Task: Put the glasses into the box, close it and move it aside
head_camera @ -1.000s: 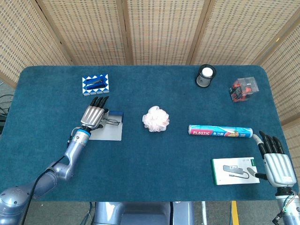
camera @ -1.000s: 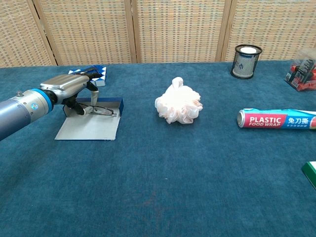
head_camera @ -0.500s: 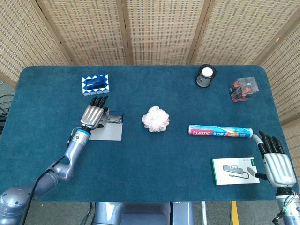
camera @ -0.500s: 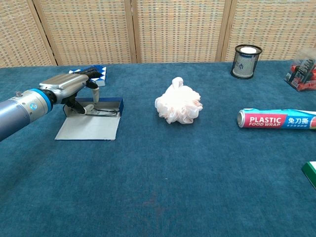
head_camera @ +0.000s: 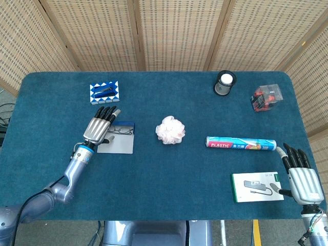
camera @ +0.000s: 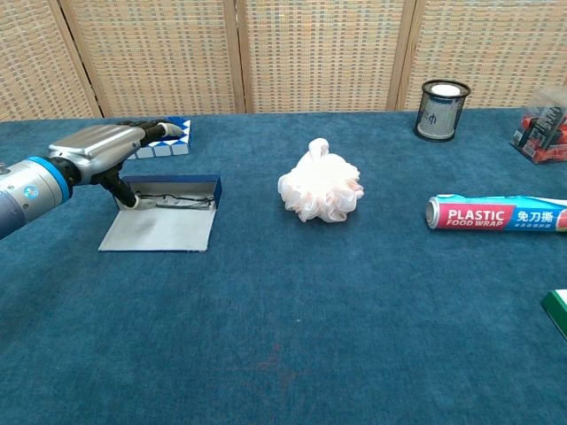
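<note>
The open box [head_camera: 124, 125] has blue walls, and its grey lid [head_camera: 117, 144] lies flat in front of it. The thin-framed glasses [head_camera: 121, 131] lie inside the box [camera: 174, 184], seen in the chest view as a dark wire shape [camera: 180, 203]. My left hand [head_camera: 99, 128] hovers at the box's left end with its fingers stretched out and holds nothing. In the chest view the left hand [camera: 99, 147] has its thumb pointing down beside the box's left wall. My right hand [head_camera: 302, 177] hovers open at the table's near right corner, far from the box.
A pink bath pouf [head_camera: 170, 129] sits just right of the box. A blue-white patterned box [head_camera: 104, 92] lies behind the left hand. Further right are a plastic wrap roll [head_camera: 241, 143], a black cup [head_camera: 225, 83], a clear box with red contents [head_camera: 265, 96] and a white carton [head_camera: 256, 186].
My left hand has let go of the glasses and risen a little over the box. The glasses now lie inside it. The right hand has not moved.
</note>
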`<control>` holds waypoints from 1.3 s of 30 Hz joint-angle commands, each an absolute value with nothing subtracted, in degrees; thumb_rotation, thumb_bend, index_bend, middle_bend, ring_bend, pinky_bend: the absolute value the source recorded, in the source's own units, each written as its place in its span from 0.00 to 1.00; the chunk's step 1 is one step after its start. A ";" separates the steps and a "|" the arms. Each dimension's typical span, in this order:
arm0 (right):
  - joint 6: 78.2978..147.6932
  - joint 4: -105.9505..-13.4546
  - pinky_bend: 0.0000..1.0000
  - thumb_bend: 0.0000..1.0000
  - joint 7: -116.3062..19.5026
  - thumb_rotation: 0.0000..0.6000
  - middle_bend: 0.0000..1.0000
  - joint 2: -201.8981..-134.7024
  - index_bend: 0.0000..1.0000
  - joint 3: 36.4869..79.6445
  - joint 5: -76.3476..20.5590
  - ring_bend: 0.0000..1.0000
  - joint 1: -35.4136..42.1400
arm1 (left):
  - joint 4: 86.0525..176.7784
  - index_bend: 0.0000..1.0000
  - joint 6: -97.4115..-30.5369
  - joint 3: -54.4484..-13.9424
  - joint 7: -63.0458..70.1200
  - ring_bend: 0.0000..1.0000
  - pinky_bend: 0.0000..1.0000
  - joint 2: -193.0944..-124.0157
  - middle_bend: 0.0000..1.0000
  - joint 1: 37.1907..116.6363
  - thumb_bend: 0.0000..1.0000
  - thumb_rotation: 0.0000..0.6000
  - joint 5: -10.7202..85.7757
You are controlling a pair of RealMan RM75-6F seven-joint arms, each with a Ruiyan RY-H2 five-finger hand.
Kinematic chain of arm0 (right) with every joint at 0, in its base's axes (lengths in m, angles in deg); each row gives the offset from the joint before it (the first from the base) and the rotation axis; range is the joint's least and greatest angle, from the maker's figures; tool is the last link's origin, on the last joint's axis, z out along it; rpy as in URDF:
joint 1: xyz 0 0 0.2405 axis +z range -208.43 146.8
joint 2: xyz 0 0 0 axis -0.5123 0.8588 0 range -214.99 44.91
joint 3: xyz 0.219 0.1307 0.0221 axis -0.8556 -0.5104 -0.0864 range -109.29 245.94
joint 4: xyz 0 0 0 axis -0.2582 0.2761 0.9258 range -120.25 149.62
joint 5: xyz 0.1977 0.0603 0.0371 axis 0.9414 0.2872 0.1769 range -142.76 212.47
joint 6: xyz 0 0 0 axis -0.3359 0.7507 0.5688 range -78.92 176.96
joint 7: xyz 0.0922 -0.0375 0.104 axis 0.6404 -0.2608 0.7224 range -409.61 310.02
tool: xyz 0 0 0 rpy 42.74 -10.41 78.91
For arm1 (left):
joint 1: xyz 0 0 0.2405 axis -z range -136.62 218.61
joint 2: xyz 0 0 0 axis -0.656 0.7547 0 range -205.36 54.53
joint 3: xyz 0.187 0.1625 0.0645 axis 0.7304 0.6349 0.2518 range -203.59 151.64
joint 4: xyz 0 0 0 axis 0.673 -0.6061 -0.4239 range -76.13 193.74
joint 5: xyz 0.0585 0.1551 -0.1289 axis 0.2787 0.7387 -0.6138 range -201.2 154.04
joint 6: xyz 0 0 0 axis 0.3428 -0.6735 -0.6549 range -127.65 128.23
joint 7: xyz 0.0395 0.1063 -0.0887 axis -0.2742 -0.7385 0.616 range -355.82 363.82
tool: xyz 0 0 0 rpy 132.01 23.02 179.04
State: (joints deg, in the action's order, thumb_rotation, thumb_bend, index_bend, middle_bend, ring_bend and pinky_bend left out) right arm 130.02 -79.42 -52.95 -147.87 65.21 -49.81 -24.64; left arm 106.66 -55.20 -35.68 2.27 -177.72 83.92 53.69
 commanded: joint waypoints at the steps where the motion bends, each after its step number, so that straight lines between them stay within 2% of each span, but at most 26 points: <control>1: 130.02 -79.41 0.00 0.00 -52.93 1.00 0.00 -147.86 0.00 65.23 -49.85 0.00 -24.64 | 108.52 0.00 -57.09 -35.52 -0.61 0.00 0.00 -176.97 0.00 83.34 0.13 1.00 54.11; 10: 129.95 -79.41 0.00 0.00 -52.74 1.00 0.00 -147.81 0.00 65.26 -49.87 0.00 -24.61 | 109.61 0.00 -56.21 -37.73 -5.48 0.00 0.00 -179.35 0.00 85.44 0.12 1.00 51.96; 26: 129.53 -79.32 0.00 0.00 -51.92 1.00 0.00 -147.57 0.00 65.35 -49.98 0.00 -24.42 | 99.35 0.00 -51.71 -40.37 -8.34 0.00 0.00 -185.61 0.00 90.14 0.14 1.00 48.74; 39: 129.26 -79.56 0.00 0.00 -51.95 1.00 0.00 -147.45 0.00 65.34 -49.73 0.00 -24.33 | 93.49 0.00 -51.67 -40.99 -4.65 0.00 0.00 -188.26 0.00 92.35 0.15 1.00 49.27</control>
